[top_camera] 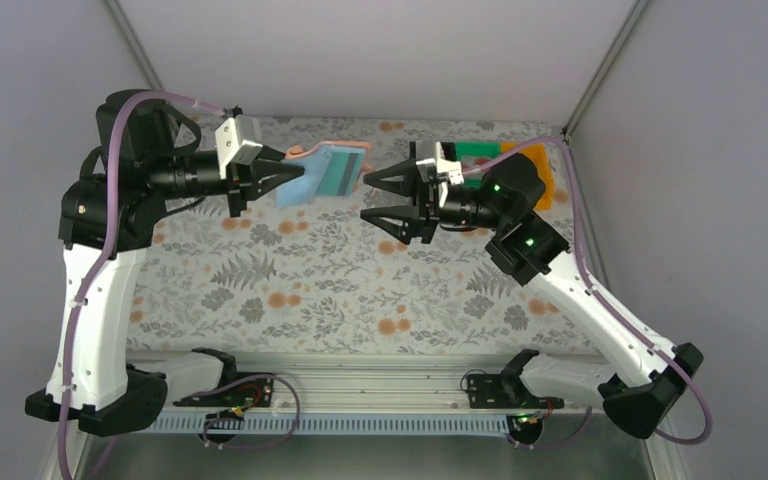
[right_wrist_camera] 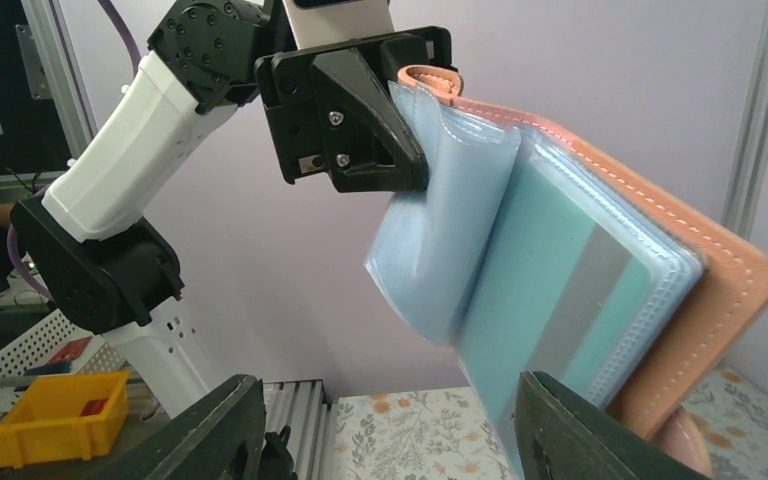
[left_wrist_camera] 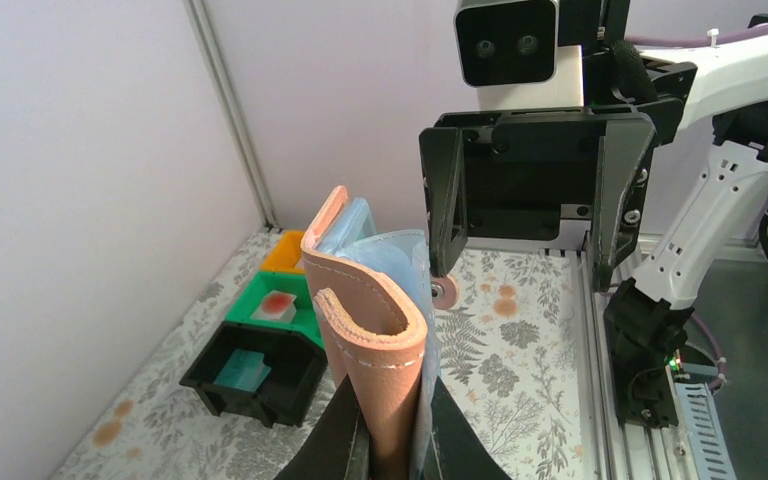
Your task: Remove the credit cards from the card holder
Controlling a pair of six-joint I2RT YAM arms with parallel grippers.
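Left hand [top_camera: 293,172] grips the open card holder [top_camera: 305,188], seemingly 1 teal card [right_wrist_camera: 545,290] inside; right hand [top_camera: 366,196] gapes empty.

The card holder [right_wrist_camera: 708,300] is showing a salmon-tan outside with pale stitching along its edge and light blue see-through pockets inside. The credit card [right_wrist_camera: 540,290] in its front pocket is showing teal crossed by a grey stripe. The table cover [top_camera: 360,290] is displaying pale grey printed with grey-green ferns and orange blossoms, the black bin [left_wrist_camera: 240,402] is holding a teal card [left_wrist_camera: 243,368], the green bin [left_wrist_camera: 248,302] is holding a white card with a red mark [left_wrist_camera: 277,303] beside the orange bin [left_wrist_camera: 282,255], and the left gripper [top_camera: 292,171] and right gripper [top_camera: 368,198] are showing black.
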